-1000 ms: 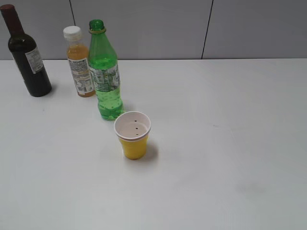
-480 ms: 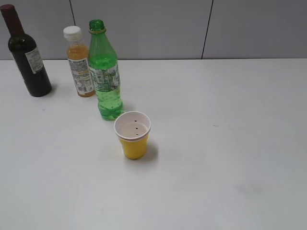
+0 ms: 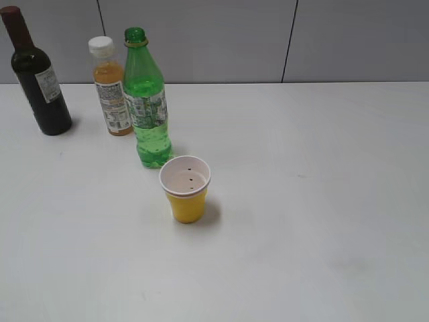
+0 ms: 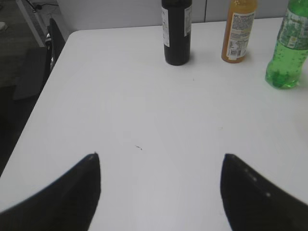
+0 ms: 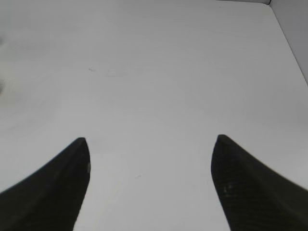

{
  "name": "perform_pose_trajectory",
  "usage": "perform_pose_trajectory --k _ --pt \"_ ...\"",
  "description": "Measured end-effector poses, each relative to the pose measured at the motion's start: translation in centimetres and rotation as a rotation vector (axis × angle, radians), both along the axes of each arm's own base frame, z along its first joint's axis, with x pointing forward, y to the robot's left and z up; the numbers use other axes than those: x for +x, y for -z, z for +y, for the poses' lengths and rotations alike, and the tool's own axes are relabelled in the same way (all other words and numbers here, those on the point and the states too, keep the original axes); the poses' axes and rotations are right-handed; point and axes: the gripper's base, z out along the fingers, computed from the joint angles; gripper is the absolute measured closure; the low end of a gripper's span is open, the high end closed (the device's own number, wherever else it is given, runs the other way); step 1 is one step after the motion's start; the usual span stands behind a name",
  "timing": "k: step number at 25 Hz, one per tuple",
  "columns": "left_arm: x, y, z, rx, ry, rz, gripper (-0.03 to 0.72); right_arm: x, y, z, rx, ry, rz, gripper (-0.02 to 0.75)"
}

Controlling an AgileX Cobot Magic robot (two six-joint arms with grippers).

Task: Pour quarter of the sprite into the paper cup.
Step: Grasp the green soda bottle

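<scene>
- The sprite [image 3: 149, 100] stands upright on the white table [image 3: 322, 201], toward the back left in the exterior view, capped, with clear liquid showing in its lower body.
- Just in front of it and a touch to the right sits the paper cup [image 3: 186, 189] — upright, mouth open, a few dark specks on its white inside; cup and bottle look close together but I cannot tell if they touch.
- Behind the sprite on the left stands the orange-juice bottle [image 3: 111, 87], white cap on, and further left again the dark wine bottle [image 3: 37, 74], well apart from the cup.
- No arm shows in the exterior view.
- Left gripper [image 4: 161, 192]: jaws spread wide, nothing between them, hanging over bare table — its wrist view sees the wine bottle, the juice bottle and the sprite lined up along the far edge.
- Right gripper [image 5: 150, 183]: also spread wide and empty, over bare white tabletop, with neither bottle nor cup clearly in its view.
</scene>
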Motion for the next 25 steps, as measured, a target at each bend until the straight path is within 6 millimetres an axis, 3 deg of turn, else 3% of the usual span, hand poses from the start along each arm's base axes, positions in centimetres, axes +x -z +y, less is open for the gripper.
perform_pose_trajectory --k 25 --pt "0.0 0.0 0.0 0.0 0.0 0.0 0.099 0.0 0.0 0.01 0.001 0.0 0.0 0.146"
